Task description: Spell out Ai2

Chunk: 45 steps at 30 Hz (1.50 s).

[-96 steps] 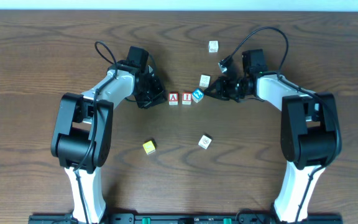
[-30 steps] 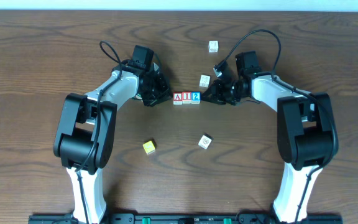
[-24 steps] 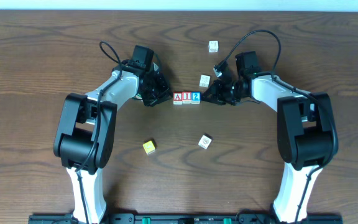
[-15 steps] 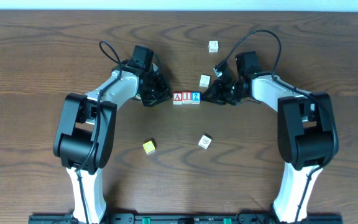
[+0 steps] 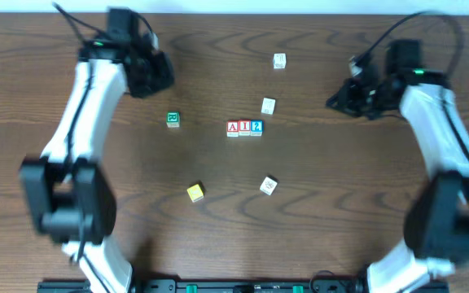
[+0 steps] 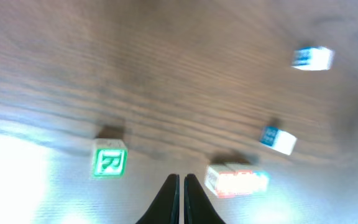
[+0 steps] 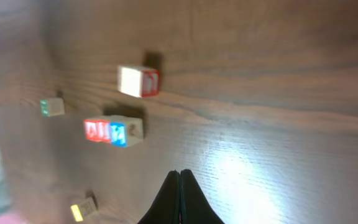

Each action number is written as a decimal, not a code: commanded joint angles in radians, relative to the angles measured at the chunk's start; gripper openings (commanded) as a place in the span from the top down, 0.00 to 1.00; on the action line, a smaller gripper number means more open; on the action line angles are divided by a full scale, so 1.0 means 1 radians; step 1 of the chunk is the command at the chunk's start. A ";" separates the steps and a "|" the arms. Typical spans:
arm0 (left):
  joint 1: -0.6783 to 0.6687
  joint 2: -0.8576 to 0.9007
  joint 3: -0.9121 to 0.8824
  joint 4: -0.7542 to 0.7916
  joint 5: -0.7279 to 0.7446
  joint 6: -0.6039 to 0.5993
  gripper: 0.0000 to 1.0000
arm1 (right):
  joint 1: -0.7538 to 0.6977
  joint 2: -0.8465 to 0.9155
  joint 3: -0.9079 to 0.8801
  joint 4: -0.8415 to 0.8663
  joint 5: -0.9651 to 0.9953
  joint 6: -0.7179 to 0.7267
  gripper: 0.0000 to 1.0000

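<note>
Left tool [image 5: 155, 75]: fingers are pressing together with nothing between them, as the left wrist view is showing; it is hanging over the far left of the dark wooden worktop [image 5: 365, 212], well apart from the row.
Right tool [image 5: 337, 99]: fingers are likewise meeting tip to tip and carrying nothing; it is hanging over the far right, well apart from the row.
Arms: both are appearing blurred in the overhead view.
Letter row: the small white cube block with a red A [image 5: 233, 128], the white cube block with a red I [image 5: 244, 128] and the white cube block with a blue 2 [image 5: 256, 127] are sitting side by side and touching, in a straight line at mid worktop.
Reading order: left to right in the overhead view, the faces are reading A, I, 2.
Spare blocks: the green-faced cube block [image 5: 173, 120] is lying left of the row; the yellow cube block [image 5: 195, 192] and the tilted white cube block [image 5: 269, 185] are lying nearer the robot; two more white cube blocks [image 5: 268, 106] [image 5: 279, 60] are lying beyond the row.
Work done: in my judgement, all three characters are standing placed and aligned.
Work left: nothing appears to be outstanding; neither tool is touching any block.
</note>
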 commanded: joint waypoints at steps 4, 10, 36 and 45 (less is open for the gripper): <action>0.004 -0.297 0.026 -0.139 -0.072 0.185 0.94 | 0.026 -0.414 0.028 -0.175 0.191 -0.094 0.99; -0.091 -0.696 -0.191 -0.235 -0.184 0.154 0.94 | 0.049 -0.803 0.001 -0.407 0.257 -0.108 0.99; -0.288 -1.431 -0.603 -0.510 -0.289 -0.007 0.05 | 0.048 -1.501 -0.106 -0.828 0.268 -0.052 0.01; -0.264 -1.477 -0.614 -0.454 -0.352 -0.001 0.05 | 0.048 -1.501 -0.106 -0.828 0.268 -0.052 0.01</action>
